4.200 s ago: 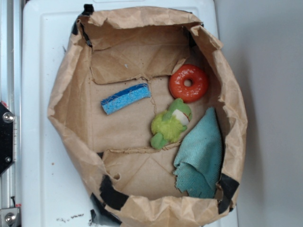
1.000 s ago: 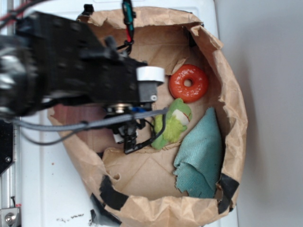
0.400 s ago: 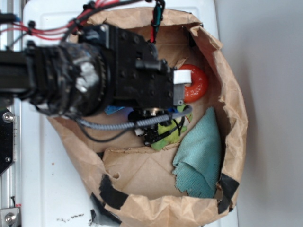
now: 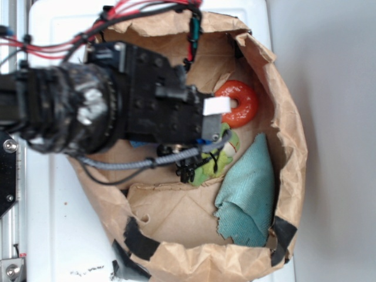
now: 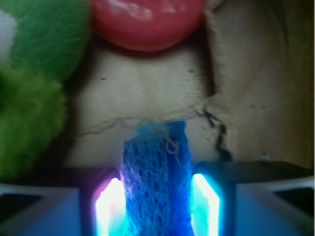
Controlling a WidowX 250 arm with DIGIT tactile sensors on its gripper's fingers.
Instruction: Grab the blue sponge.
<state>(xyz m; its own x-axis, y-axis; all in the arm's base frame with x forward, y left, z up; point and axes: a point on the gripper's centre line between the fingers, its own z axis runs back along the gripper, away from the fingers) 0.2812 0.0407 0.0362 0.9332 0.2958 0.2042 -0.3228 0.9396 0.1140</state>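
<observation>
Sponge (image 5: 156, 172) sits right between our gripper (image 5: 156, 206) fingers on the bag (image 4: 176, 217) floor, its long axis running straight away from us toward the red ring (image 5: 147, 19), so we straddle its narrow width. Jaws look parted, one pad glowing on each side, seemingly right against its sides and pinching. We see coarse, netted blue foam, fuzzy green plush (image 5: 34, 88) at left, creased brown paper beneath.

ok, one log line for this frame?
phase: grasp | claw: straddling blue sponge, seemingly pinching | neighbours: green plush, red ring, both clear of claw | sponge: on bag floor
</observation>
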